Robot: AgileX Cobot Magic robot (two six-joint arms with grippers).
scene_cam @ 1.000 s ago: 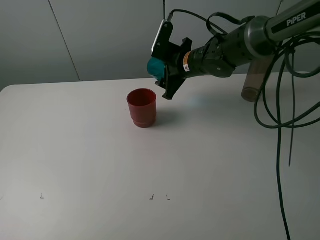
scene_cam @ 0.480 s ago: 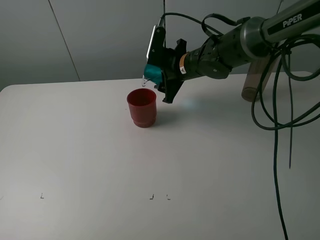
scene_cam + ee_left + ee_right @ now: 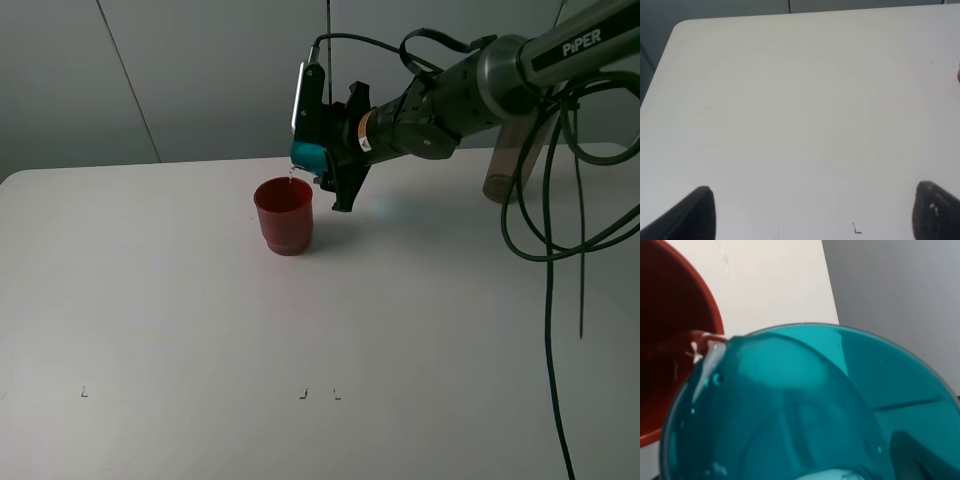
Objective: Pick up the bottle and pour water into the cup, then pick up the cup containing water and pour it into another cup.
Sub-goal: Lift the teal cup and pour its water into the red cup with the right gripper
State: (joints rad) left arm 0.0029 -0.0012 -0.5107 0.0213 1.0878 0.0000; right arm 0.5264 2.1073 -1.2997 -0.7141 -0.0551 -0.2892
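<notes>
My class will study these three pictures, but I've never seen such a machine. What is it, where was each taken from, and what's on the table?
It is a robot with two arms, each ending in a gripper. The wide picture comes from a high camera; the other two come from cameras on the wrists. On the white table stand an opaque dark red plastic cup and, farther back, a smoky grey-brown translucent plastic bottle. The right gripper holds a teal translucent plastic tumbler tipped over the red cup, pouring water. The left gripper is open and empty.
</notes>
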